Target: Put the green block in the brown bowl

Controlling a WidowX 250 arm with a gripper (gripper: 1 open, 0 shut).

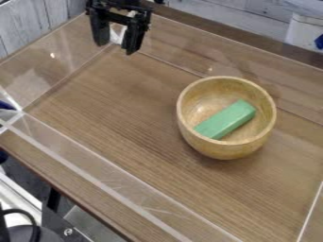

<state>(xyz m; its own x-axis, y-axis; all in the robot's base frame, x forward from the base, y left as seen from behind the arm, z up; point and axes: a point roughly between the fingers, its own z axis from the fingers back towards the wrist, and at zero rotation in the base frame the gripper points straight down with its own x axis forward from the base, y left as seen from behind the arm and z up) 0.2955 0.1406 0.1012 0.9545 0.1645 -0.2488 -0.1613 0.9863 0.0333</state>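
The green block (226, 121) lies flat inside the brown bowl (228, 146), slanted across its bottom. The round wooden bowl rests on the wood-grain tabletop, right of centre. My gripper (115, 36) hangs at the top left of the view, well away from the bowl, pointing down. Its two dark fingers (131, 38) stand apart and nothing sits between them.
A clear plastic wall (76, 165) runs around the wooden tabletop (108, 113), with its front edge low in the view. A white object (307, 28) stands at the top right corner, outside the wall.
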